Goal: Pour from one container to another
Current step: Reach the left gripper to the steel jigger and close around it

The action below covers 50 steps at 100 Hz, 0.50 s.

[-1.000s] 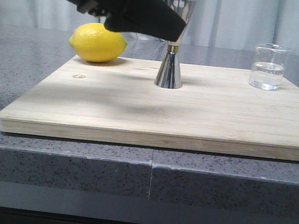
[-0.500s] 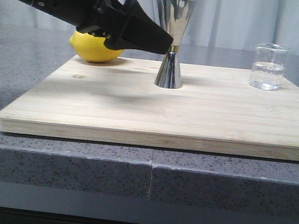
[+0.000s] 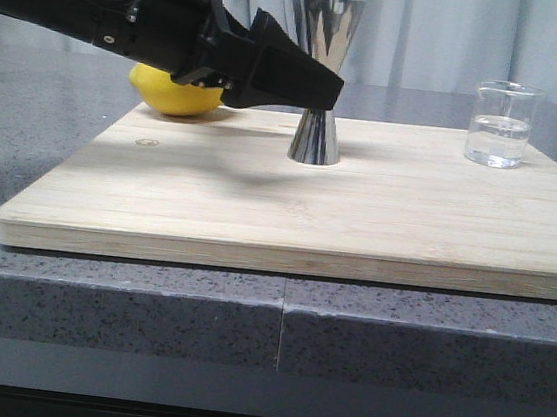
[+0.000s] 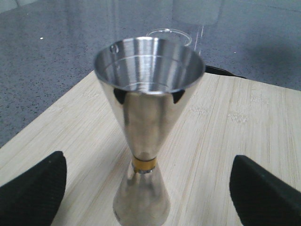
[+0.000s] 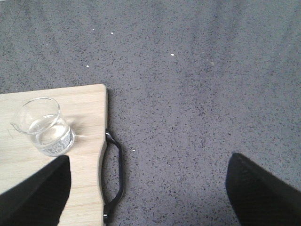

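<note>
The black left gripper (image 4: 149, 188) is dropping lower than before — jaws apart, now flanking the shiny steel hourglass jigger (image 3: 323, 78) mid-board. One clear glass beaker (image 3: 503, 124) is sitting at the right edge; one yellow lemon (image 3: 171, 93). Right gripper (image 5: 149, 193) — jaws apart.

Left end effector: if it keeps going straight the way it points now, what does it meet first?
Most likely the steel jigger. The left end effector is open, its fingers either side of the jigger's waist, not touching as far as the wrist view shows. The glass beaker stands far off.
</note>
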Motion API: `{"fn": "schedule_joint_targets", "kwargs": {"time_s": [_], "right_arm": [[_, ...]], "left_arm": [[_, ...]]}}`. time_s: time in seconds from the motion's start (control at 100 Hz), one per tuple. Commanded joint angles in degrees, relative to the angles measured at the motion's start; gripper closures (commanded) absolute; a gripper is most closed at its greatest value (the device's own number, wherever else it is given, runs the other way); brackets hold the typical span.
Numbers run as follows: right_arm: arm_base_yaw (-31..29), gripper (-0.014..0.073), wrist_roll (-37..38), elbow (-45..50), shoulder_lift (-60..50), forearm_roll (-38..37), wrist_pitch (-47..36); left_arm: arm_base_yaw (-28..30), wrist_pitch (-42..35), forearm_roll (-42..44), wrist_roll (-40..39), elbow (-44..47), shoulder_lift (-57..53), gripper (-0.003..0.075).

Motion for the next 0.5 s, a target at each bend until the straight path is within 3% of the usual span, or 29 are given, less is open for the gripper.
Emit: {"fn": "schedule_joint_targets", "kwargs": {"time_s": [0.0, 0.49], "right_arm": [[0.0, -0.0014, -0.4, -1.9, -0.2, -1.2, -4.8], [0.0, -0.0014, -0.4, -1.9, -0.2, -1.2, -6.1]], "left_arm": [[0.0, 4.3, -4.5, 0.5, -2.2, -1.6, 0.0070], [-3.1, 4.5, -4.5, 0.7, -7.6, 1.6, 0.0070]]}}
